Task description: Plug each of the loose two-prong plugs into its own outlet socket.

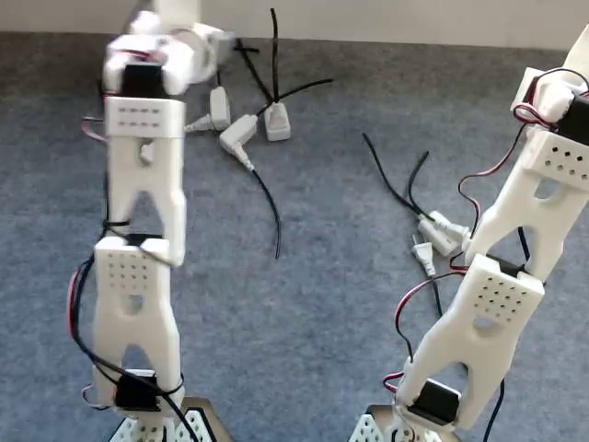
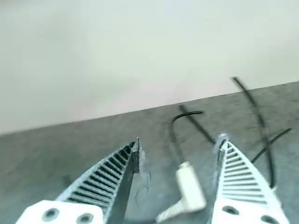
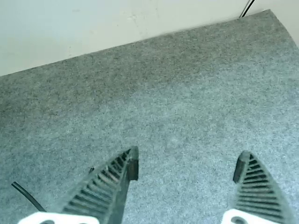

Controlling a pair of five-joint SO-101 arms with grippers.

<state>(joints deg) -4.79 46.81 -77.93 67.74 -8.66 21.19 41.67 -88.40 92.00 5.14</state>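
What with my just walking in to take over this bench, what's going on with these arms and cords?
Two robot arms sit at a grey carpeted table strewn with loose cords. The left pincer is open over a white cord end at the far side and is not gripping it. The right pincer is open above bare carpet and holds nothing. A white plug and a white connector lie loose beside the right arm.

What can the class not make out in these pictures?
Left wrist view: white plug, one end cut off by the edge; prongs unclear.
High view: white connectors, partly behind the right arm; joined or apart, unclear.
Right wrist view: black cable, rest hidden behind the claw's left side.
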